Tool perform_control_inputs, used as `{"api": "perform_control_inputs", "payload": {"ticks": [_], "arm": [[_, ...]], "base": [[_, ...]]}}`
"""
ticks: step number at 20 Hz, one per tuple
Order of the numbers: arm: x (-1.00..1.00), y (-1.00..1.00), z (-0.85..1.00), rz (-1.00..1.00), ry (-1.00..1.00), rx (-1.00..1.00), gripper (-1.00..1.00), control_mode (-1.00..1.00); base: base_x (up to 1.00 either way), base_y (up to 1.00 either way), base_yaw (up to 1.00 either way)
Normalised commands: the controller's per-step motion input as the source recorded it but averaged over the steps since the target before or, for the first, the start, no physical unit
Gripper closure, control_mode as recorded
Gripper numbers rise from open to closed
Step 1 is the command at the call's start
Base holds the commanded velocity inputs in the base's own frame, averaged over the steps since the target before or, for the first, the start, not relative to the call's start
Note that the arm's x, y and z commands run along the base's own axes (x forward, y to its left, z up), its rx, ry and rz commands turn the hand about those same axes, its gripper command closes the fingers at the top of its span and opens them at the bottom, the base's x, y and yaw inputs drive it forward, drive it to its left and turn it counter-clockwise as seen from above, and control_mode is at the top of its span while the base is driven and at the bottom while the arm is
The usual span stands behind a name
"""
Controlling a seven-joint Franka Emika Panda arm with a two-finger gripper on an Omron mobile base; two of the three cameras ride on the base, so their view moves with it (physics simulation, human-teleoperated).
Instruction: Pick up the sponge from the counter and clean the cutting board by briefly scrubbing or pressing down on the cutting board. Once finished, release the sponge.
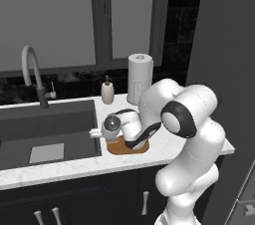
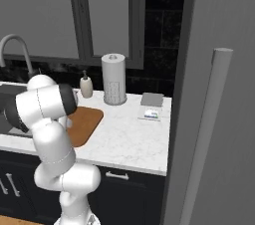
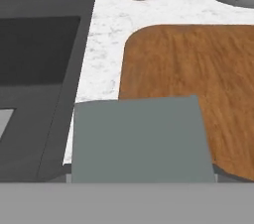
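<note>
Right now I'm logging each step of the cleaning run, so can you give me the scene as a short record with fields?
sponge: grey-green face close before the hand camera, over the board's near-left corner and the counter edge
cutting board: brown wood, flat on the counter, right of the sink
counter: white marble look
sink: dark basin, left of the board
claw: fingertips hidden behind the sponge; open or shut cannot be told
soap bottle: upright behind the board
paper towel roll: upright, right of the bottle
</note>
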Motion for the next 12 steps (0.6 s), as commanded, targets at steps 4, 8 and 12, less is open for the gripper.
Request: {"api": "perform_control_inputs", "payload": {"ticks": [4, 8, 12], "arm": [[-0.7, 0.0, -0.46, -0.04, 0.0, 0.0, 1.0, -1.0], [-0.67, 0.0, -0.44, -0.03, 0.0, 0.0, 1.0, -1.0], [-0.79, -0.07, -0.44, -0.02, 0.0, 0.0, 1.0, -1.0]], "base": [[0.0, 0.0, 0.0], [0.0, 0.0, 0.0], [0.0, 0.0, 0.0]]}}
